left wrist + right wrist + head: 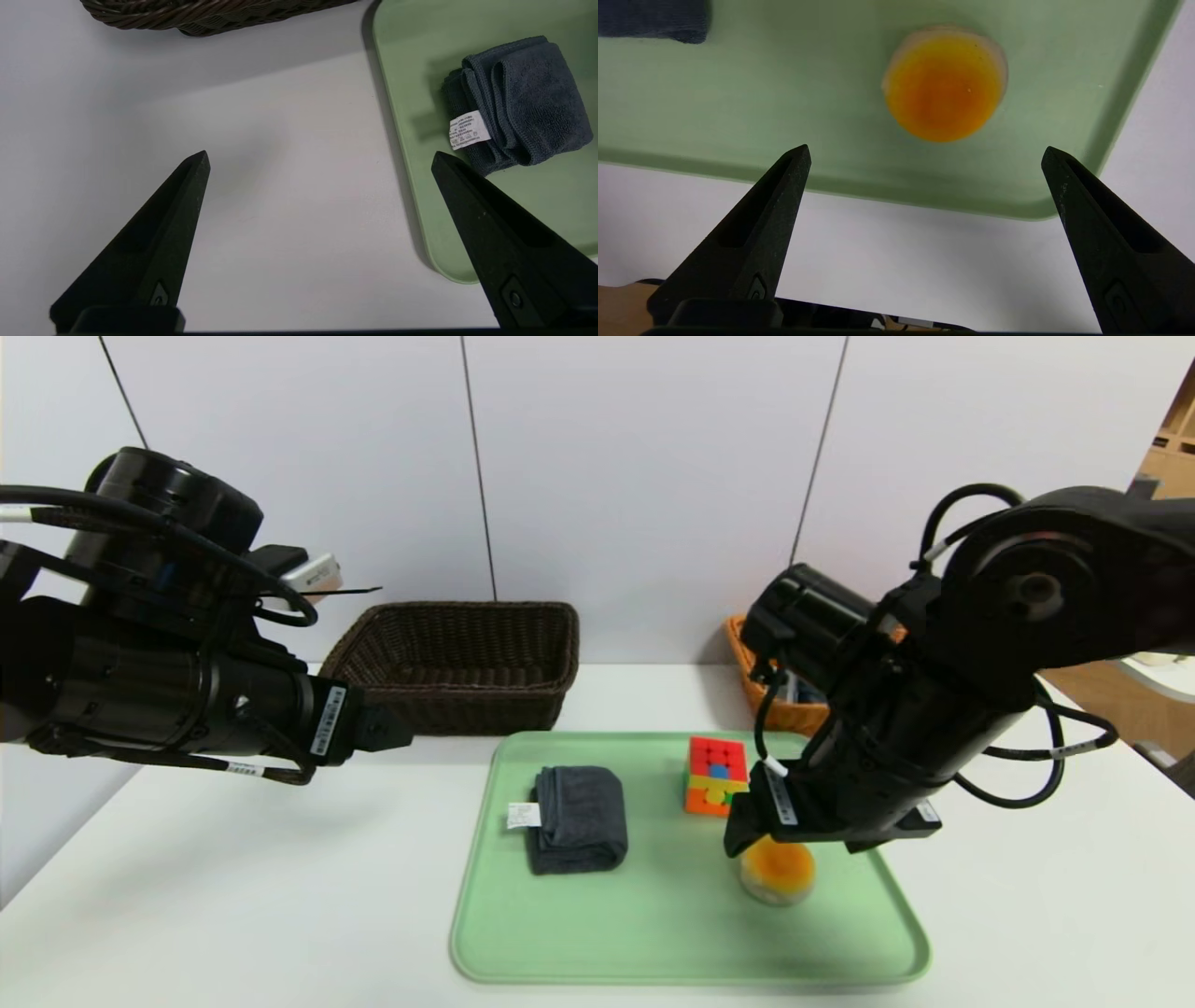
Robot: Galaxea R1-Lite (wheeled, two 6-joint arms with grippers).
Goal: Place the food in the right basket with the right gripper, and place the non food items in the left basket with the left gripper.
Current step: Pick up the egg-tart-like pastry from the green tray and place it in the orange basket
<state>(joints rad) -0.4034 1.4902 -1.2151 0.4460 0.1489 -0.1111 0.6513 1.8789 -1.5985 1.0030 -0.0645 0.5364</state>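
Observation:
On a green tray [653, 933] lie a folded dark grey towel [579, 818] with a white label, a colourful puzzle cube [716, 775] and a round orange-topped bread bun [777, 870]. My right gripper [924, 154] hangs open above the tray's near right part, with the bread bun [944, 83] just beyond its fingertips and nothing between them. Over the bare table left of the tray my left gripper [320, 156] is open and empty, the towel [523, 100] off to one side of it. The dark brown left basket [457, 663] stands behind the tray; the orange right basket [780, 705] is mostly hidden behind my right arm.
The white table [233, 896] reaches a white panelled wall at the back. In the left wrist view the brown basket's rim [210, 14] and the tray's edge [397, 140] show. Wooden furniture [1172, 448] stands at the far right.

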